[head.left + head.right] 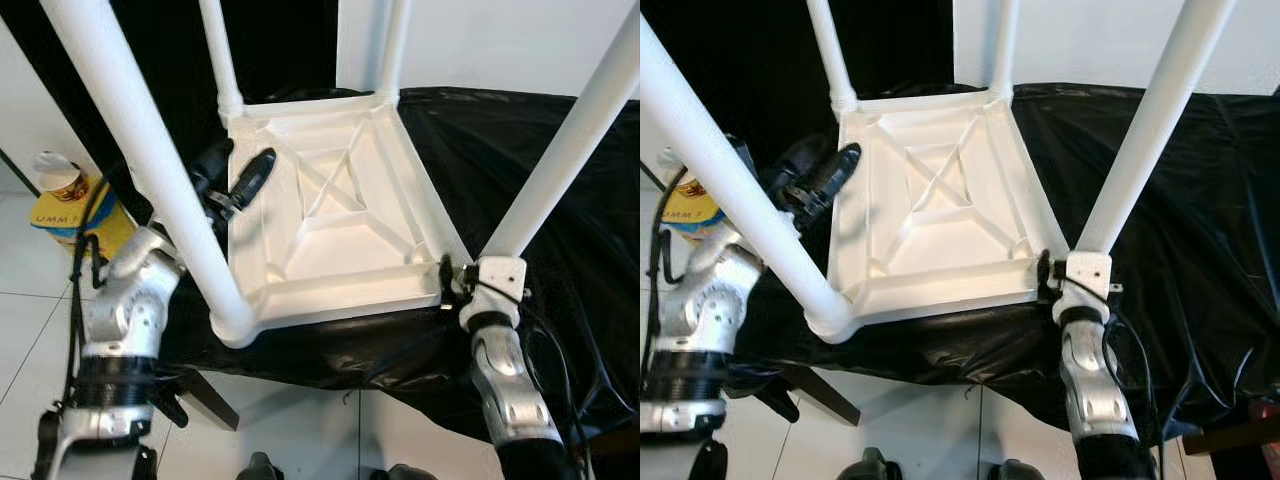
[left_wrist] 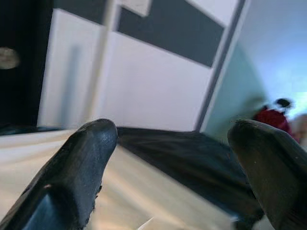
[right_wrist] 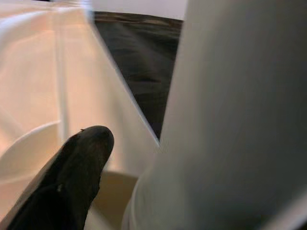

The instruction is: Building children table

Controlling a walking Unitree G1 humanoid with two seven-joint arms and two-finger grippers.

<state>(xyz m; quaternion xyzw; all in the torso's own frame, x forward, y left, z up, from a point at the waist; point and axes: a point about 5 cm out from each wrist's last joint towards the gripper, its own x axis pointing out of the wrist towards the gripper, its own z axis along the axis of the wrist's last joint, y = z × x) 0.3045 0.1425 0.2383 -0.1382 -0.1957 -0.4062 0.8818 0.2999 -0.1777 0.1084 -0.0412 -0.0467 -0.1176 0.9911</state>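
Black sheeting covers the desk (image 1: 560,200), with a white wall behind and pale floor tiles below. On the sheet lies the tabletop (image 1: 340,210) upside down, ribbed underside up, and all four legs stand in its corner sockets. This tabletop serves as the landmark.

At its near right corner the right claw (image 1: 452,283) sits at the base of the near right leg (image 1: 560,150); its wrist view has one black finger (image 3: 72,177) just beside the leg where it enters the socket. Whether it clamps the leg I cannot tell. At the left edge of the tabletop the left claw (image 1: 240,180) hovers with fingers spread and holding nothing, behind the near left leg (image 1: 150,150). A yellow tub (image 1: 70,205) stands on the floor left of the tabletop.

The step looks like turning the table round by the near right leg. To do it well, I judge the leg should be held low near the socket, pushed sideways, while the left claw steadies the tabletop so it cannot tip on the slick sheet.
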